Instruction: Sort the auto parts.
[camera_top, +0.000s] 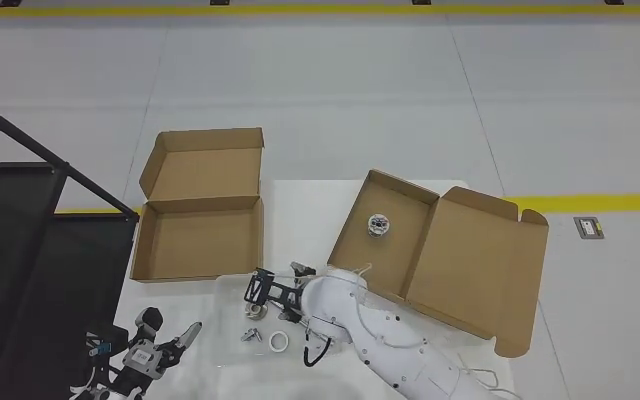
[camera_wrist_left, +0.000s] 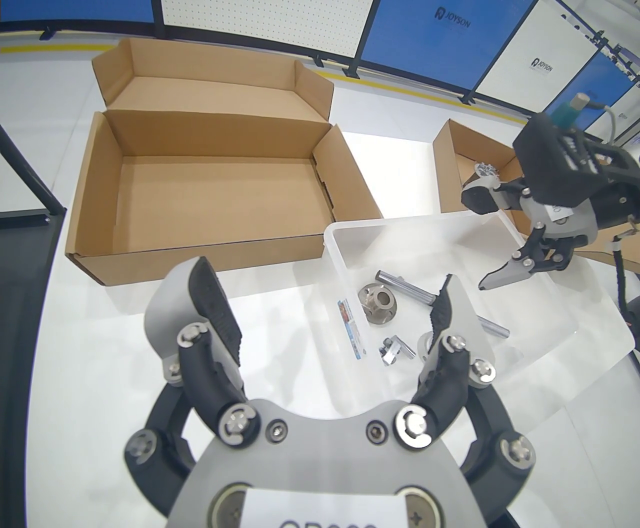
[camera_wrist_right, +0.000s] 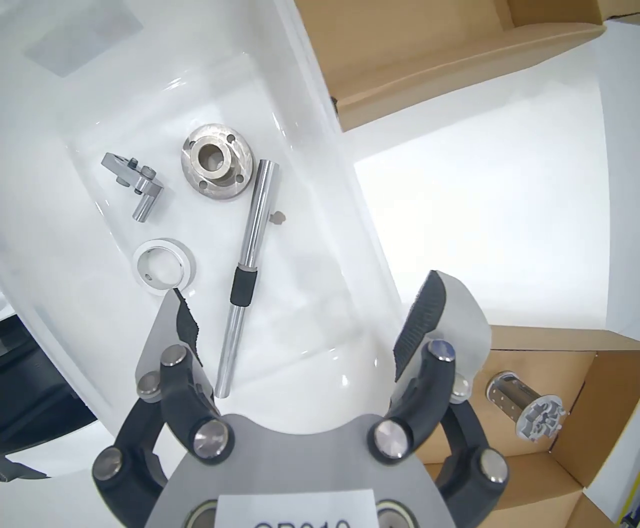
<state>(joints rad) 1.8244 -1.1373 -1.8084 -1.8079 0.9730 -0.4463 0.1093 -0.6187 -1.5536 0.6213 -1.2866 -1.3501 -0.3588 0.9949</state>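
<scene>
A clear plastic bin (camera_wrist_left: 350, 235) holds several metal parts: a round flange (camera_wrist_right: 216, 162), a long steel rod (camera_wrist_right: 247, 270) with a black sleeve, a small bracket (camera_wrist_right: 135, 180) and a white ring (camera_wrist_right: 163, 260). My right gripper (camera_wrist_right: 305, 305) hangs open just above the bin, over the rod's near end, holding nothing; it is also seen from the left wrist (camera_wrist_left: 482, 240) and from above (camera_top: 268, 290). My left gripper (camera_wrist_left: 325, 305) is open and empty, short of the bin's near wall, raised well above the table's left corner (camera_top: 172, 335). A ribbed cylindrical part (camera_wrist_right: 525, 405) lies in the right cardboard box (camera_top: 470, 260).
An empty open cardboard box (camera_top: 200, 240) sits at the left behind the bin, its lid folded back. The right box's lid lies spread out to the right. A black frame (camera_top: 50, 240) stands beside the table's left edge.
</scene>
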